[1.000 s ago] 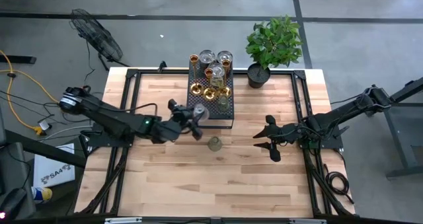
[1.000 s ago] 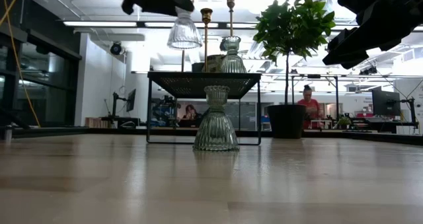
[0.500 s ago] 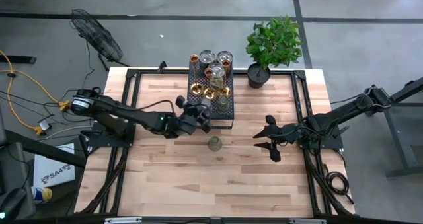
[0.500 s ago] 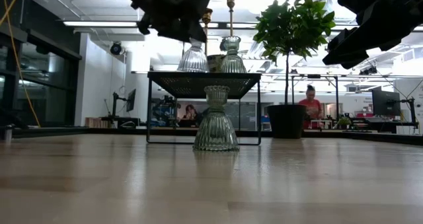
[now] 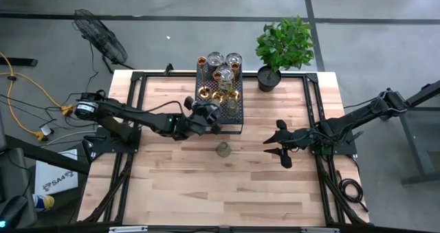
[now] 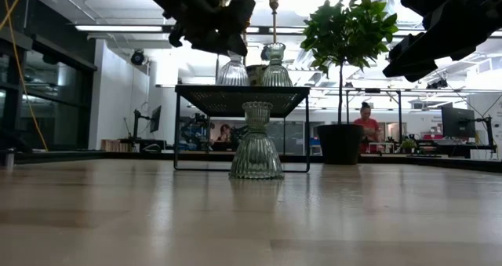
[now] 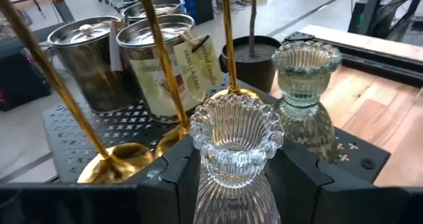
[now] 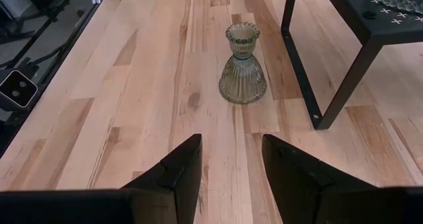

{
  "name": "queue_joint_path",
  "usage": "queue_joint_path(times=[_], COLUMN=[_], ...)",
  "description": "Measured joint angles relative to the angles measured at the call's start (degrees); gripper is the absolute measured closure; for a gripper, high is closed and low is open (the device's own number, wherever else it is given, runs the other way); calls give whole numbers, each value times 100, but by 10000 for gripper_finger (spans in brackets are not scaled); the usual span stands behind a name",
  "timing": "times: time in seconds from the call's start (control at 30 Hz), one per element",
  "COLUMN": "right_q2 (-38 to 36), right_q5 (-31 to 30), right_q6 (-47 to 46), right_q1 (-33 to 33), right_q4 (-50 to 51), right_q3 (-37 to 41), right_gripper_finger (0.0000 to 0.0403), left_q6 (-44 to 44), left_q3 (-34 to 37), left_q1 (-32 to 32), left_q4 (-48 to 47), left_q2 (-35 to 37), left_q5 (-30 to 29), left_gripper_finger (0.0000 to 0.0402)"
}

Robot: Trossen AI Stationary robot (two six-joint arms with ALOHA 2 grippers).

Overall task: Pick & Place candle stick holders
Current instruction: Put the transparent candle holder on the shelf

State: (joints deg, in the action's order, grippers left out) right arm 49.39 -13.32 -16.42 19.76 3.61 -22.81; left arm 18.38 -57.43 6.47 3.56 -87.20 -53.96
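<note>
Ribbed clear-glass candle holder (image 7: 236, 151) base hidden between left jaws gripping it, second ribbed holder (image 8: 242, 64) ahead of right jaws, parted, holding nothing

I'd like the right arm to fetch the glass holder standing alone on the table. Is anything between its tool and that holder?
Nothing visible. In the right wrist view, only bare wooden table lies between the right tool and the glass holder; the black stand's leg stands off to one side.

A black perforated stand (image 5: 237, 123) sits on the wooden table (image 5: 179, 185), with a potted plant (image 5: 283, 47) near one corner. Three tins (image 7: 86, 52) stand on it.
</note>
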Motion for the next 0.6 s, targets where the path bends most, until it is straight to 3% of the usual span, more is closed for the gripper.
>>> queue_joint_path(times=[0.6], right_q2=[0], right_q5=[0], right_q6=[1], right_q1=[0], right_q4=[-1], right_q3=[0], right_gripper_finger=[253], left_q6=[13], left_q3=[0], left_q1=[-165], left_q4=[-5], left_q2=[-4], left_q5=[308], left_gripper_finger=[259])
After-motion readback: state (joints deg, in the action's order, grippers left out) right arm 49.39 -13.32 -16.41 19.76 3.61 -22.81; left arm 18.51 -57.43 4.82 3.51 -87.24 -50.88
